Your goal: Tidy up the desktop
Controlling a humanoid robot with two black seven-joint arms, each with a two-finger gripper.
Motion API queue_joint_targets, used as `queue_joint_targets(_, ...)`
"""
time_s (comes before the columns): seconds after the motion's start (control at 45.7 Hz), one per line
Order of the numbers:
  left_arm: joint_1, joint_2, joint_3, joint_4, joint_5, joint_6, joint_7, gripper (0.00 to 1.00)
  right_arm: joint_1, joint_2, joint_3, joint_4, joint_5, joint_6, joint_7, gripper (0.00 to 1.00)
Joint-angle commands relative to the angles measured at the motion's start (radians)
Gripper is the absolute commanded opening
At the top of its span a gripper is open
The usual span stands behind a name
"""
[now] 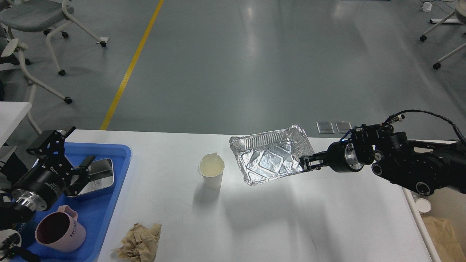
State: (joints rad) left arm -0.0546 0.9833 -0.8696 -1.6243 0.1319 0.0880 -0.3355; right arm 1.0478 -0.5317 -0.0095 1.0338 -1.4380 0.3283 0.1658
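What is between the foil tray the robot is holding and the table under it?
Nothing visible. The right end effector holds the foil tray tilted above a bare part of the desktop. The paper cup stands apart, to the tray's left.

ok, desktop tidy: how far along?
Done: pink plastic mug and shiny metal box sit in the blue plastic tray. In hand: right pincer grips the crinkled foil tray. Left on the white desktop: white paper cup, crumpled brown paper.

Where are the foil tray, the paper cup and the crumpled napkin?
foil tray (271,154), head view, its embossed floor.
paper cup (212,179), head view, its outer wall.
crumpled napkin (140,242), head view, its middle folds.
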Motion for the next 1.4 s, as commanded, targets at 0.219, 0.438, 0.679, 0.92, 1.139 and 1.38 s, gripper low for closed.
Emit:
queue_joint_targets(0.219, 0.016, 0.323, 0.024, -0.032, 0.018, -0.013, -0.034, 0.96, 0.003, 0.021, -0.009, -0.018, 0.002, 0.0, 0.0, 0.0)
queue_joint_targets(0.438, 0.019, 0.544, 0.089, -0.022, 0.074, -0.016, -0.122, 0.96, 0.003, 0.035, -0.021, -0.027, 0.002, 0.0, 0.0, 0.0)
queue_joint_targets(0.679, 0.019, 0.565, 0.11, 0.021, 0.075, -0.085, -0.129, 0.96, 0.004, 0.036, -0.023, -0.031, 0.013, 0.0, 0.0, 0.0)
queue_joint_targets(0.92, 0.012, 0.554, 0.103, 0.043, 0.075, -0.182, -0.151, 0.94, 0.006, 0.032, -0.023, -0.029, 0.016, 0.0, 0.0, 0.0)
queue_joint_targets(1.139, -0.007, 0.535, 0.098, 0.037, 0.117, -0.142, -0.041, 0.94, 0.008, 0.038, -0.023, -0.029, 0.025, 0.0, -0.002, 0.0)
queue_joint_targets(1.38, -0.18, 0.373, 0.104, 0.04, 0.307, -0.113, 0.233, 0.94, 0.024, 0.079, -0.024, -0.04, 0.031, 0.0, -0.003, 0.0)
